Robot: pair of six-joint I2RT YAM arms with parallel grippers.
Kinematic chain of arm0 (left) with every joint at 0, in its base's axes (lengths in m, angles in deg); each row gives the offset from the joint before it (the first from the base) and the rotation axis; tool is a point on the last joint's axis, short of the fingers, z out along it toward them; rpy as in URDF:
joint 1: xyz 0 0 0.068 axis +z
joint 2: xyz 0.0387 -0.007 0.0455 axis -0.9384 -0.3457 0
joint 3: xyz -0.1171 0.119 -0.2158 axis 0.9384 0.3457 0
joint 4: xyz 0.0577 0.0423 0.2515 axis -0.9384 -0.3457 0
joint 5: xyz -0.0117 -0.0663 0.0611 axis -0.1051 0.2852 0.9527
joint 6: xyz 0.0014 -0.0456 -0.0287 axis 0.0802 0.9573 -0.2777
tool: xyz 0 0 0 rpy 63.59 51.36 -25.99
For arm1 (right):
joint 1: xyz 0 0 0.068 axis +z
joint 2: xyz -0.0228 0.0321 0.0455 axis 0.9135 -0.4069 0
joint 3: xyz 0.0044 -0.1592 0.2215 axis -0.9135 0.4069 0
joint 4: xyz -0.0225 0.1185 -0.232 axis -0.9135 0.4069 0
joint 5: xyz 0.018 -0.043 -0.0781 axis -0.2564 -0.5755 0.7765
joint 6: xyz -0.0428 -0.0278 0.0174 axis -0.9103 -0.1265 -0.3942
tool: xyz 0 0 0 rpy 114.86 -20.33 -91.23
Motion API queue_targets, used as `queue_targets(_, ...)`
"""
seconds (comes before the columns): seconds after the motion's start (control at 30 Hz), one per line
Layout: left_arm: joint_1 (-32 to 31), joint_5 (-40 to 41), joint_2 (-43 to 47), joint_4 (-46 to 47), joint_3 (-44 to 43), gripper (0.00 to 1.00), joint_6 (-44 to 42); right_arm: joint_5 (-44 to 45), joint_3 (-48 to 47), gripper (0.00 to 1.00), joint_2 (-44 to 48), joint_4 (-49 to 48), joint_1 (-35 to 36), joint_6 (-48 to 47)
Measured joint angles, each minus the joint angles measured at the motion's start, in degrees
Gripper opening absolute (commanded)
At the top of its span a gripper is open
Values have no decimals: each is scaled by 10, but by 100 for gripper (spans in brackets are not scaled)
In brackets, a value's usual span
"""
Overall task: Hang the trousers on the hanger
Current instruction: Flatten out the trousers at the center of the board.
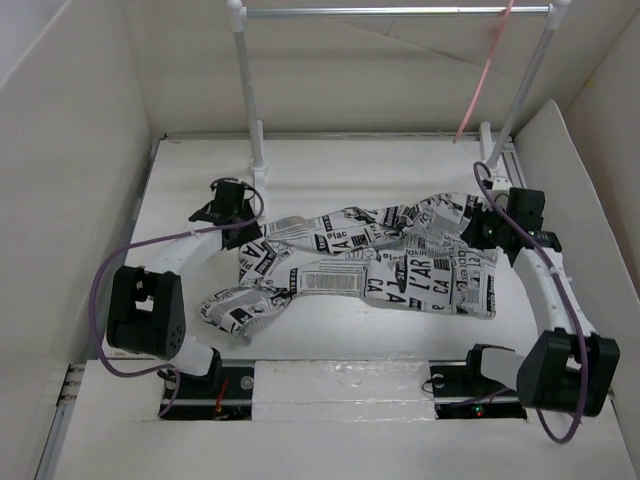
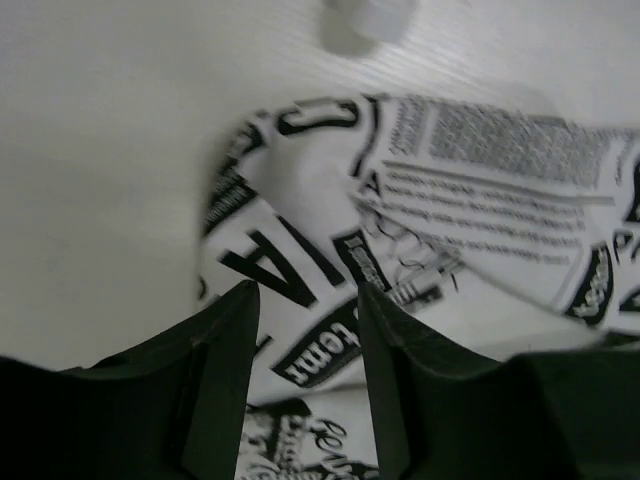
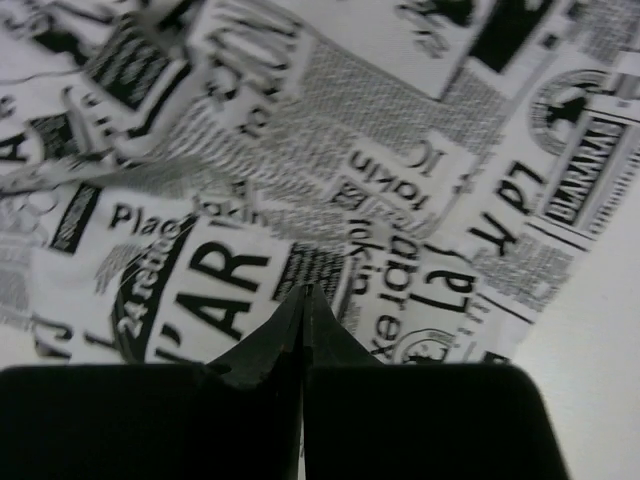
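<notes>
The trousers (image 1: 370, 260) lie crumpled across the middle of the table, legs running left and waist to the right. The pale pink hanger (image 1: 485, 75) hangs from the silver bar at the back right. My left gripper (image 1: 236, 222) is at the end of the upper leg; in the left wrist view it (image 2: 305, 290) is open, its fingers either side of the printed cloth (image 2: 450, 180). My right gripper (image 1: 488, 226) is at the trousers' right end; in the right wrist view it (image 3: 303, 290) is shut, tips well above the cloth (image 3: 300, 150), with no cloth seen between them.
A rack with white posts (image 1: 250, 90) and a silver bar (image 1: 400, 12) stands at the back of the table. White walls close in the table (image 1: 330, 165) on the left, right and back. Purple cables loop off both arms.
</notes>
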Motion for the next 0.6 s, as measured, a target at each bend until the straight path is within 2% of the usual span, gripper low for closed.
queue_targets(0.1, -61, 1, 16, -7, 4, 33, -20, -30, 40, 0, 55, 1, 30, -12)
queue_targets(0.2, -108, 12, 23, -14, 4, 33, -33, -50, 75, 19, 75, 9, 42, -26)
queue_targets(0.23, -116, 16, 23, -16, 4, 38, -35, -54, 85, 31, 79, 14, 44, -31)
queue_targets(0.33, -131, 23, 21, -22, 6, 43, -43, -70, 104, 41, 89, 32, 49, -48)
queue_targets(0.43, -149, 35, -1, -23, 2, 43, -47, -92, 110, 41, 93, 36, 51, -63)
queue_targets(0.6, -168, 55, -49, -26, -2, 37, -46, -120, 118, 41, 93, 40, 66, -77)
